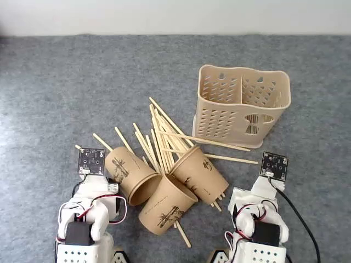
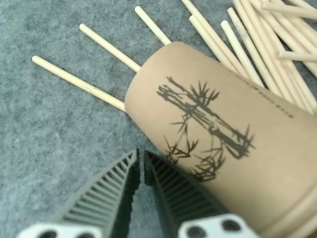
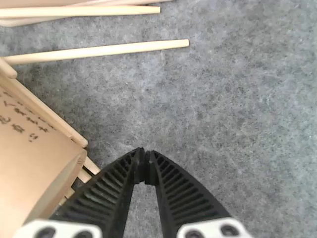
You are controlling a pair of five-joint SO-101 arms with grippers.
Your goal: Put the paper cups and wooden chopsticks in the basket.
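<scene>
Step in hand: the opening of the task, by my judgement, with no item lifted yet.

Basket [image 1: 244,104]: upright on the grey table [image 1: 66,87], right of centre in the upper half of the high view, divided into two compartments. No cup or chopstick is seen inside it.

Paper cups: three, all lying on their sides in the lower centre of the high view. These are the left cup [image 1: 129,174], the middle cup [image 1: 167,204] and the right cup [image 1: 200,174], bunched together and resting across some of the sticks.

Wooden chopsticks [image 1: 159,137]: a loose fan at the centre of the high view. Several run under the cups and two long ones reach towards the foot of the basket.

Left gripper [image 2: 140,154]: jaws closed together on nothing, tips just beside the wall of the left cup (contact cannot be confirmed).

Right gripper [image 3: 144,151]: jaws likewise closed and empty, over bare table beside the right cup's base.

Next move, as judged: the left gripper must spread wide enough to take the left cup across its wall or rim. It then has to lift the cup clear of the sticks beneath and carry it up and right to the basket. A tight squeeze would likely crush the paper, and the sticks underneath may scatter
</scene>
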